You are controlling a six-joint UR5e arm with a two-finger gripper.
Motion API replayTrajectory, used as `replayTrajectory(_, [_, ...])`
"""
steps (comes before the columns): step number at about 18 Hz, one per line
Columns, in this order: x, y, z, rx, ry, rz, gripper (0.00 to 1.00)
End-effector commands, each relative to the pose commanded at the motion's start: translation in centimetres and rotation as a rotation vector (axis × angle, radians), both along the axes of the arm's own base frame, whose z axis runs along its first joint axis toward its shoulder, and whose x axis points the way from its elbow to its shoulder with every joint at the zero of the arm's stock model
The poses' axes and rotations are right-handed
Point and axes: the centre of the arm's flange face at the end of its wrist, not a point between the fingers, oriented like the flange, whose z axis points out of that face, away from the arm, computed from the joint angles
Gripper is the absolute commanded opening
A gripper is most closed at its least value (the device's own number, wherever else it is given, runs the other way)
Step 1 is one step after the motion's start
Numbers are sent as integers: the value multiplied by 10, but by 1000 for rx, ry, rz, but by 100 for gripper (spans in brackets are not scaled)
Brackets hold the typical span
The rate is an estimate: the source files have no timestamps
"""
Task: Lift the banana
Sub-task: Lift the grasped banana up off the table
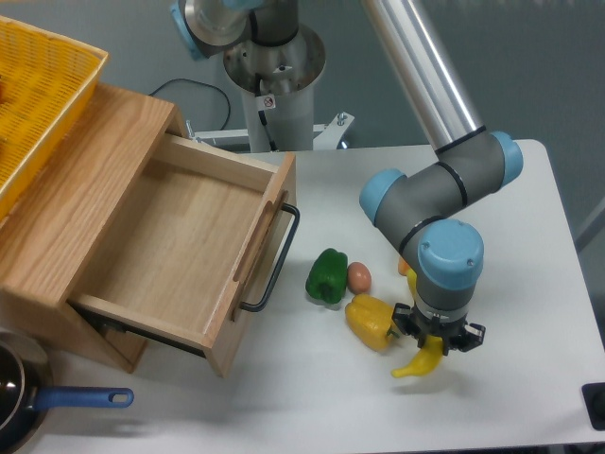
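Directly beneath end effector [437, 344], banana [419, 362], beside yellow pepper [371, 320]

Banana [420, 361]: bright yellow, smooth-skinned, curved, tapering to a pointed tip at lower left. Only the lower portion shows; the upper end is hidden under the arm's wrist. It sits tilted over the white table's front right area, just right of a yellow bell pepper [372, 321].
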Motion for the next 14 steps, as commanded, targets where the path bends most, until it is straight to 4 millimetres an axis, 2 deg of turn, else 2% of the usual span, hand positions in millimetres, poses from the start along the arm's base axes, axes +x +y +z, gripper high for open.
replayTrajectory(8, [14,-14,45,-34,-22,-219,31])
replayTrajectory(14, [38,-13,90,75,-75,-278,31])
